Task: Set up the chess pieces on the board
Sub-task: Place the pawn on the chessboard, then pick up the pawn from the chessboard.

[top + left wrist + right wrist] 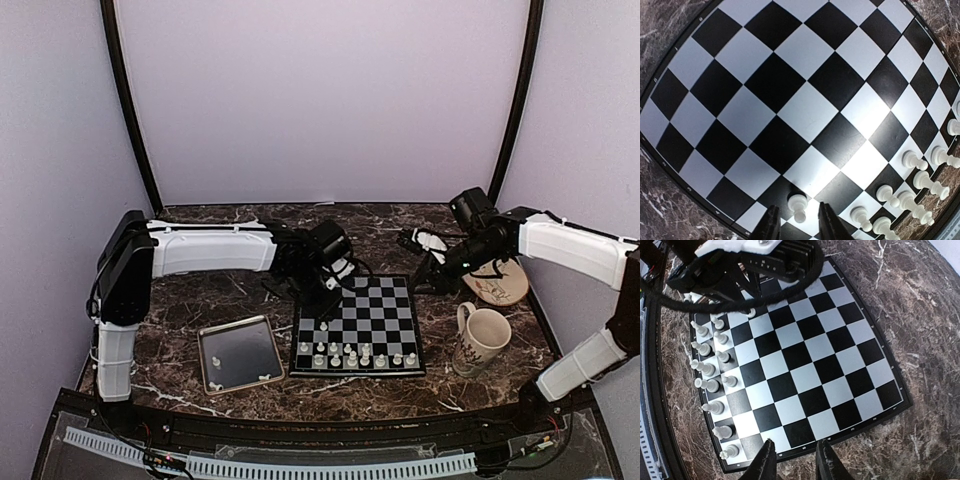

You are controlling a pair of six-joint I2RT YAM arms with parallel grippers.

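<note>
The board [372, 318] lies mid-table, with several whitish chess pieces [352, 356] in its two near rows. My left gripper [327, 303] hangs low over the board's left side. In the left wrist view it [799, 222] is open, with a single pawn [798, 205] standing on the board [790, 100] between its fingers, a gap on each side. My right gripper [424, 272] is above the board's far right corner. In the right wrist view it [795, 460] is open and empty over the board's edge [855, 427], and the pieces [710, 367] stand in rows at the left.
A silver-rimmed tray [240, 330] left of the board holds a few small pieces [215, 358]. A patterned mug [482, 338] stands right of the board, with a round cream dish [503, 286] behind it. My left arm [750, 262] covers the board's corner in the right wrist view.
</note>
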